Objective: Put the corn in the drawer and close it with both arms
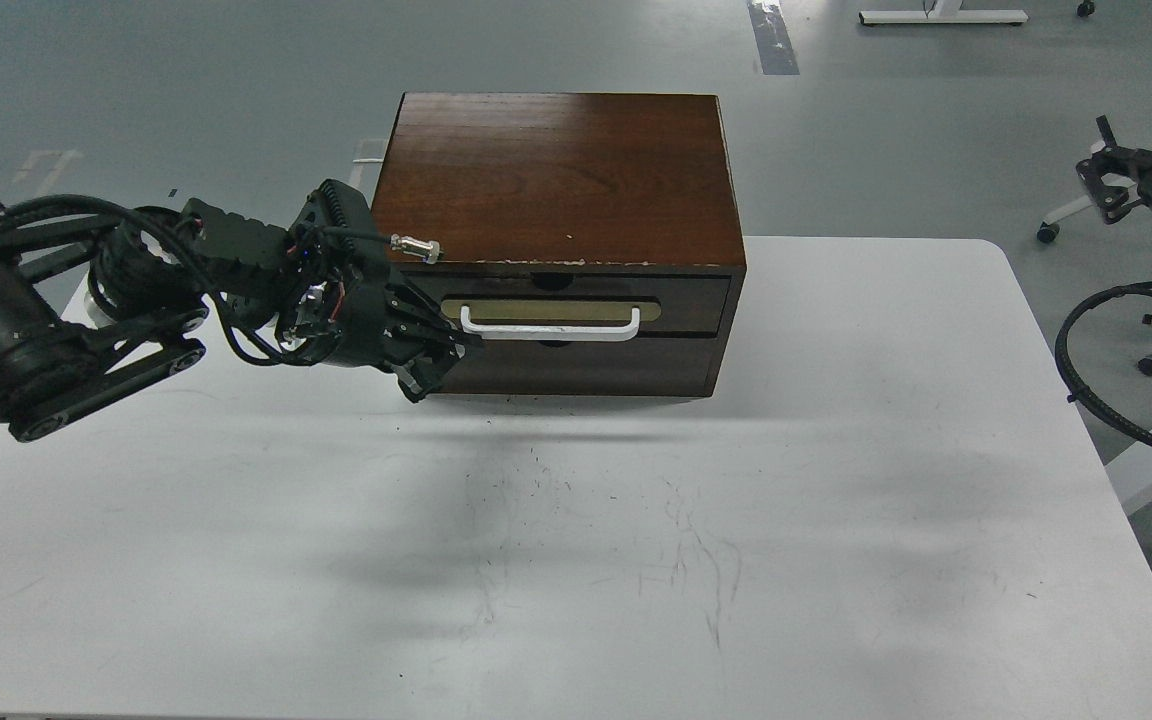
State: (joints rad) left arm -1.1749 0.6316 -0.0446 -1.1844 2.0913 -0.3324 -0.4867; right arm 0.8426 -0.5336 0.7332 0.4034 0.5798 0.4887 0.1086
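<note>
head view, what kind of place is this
Probably a robotics lab or test workspace: a plain white table on a bare grey floor, a dark brown wooden drawer box set up as a prop, and the robot's own black right arm with cables off to the right.

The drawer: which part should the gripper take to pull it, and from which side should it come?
Probably the white bar handle on the drawer. It lies level and stands off its beige plate, so fingers could close above and below it, coming straight from the front. The left gripper is at its left end.
</note>
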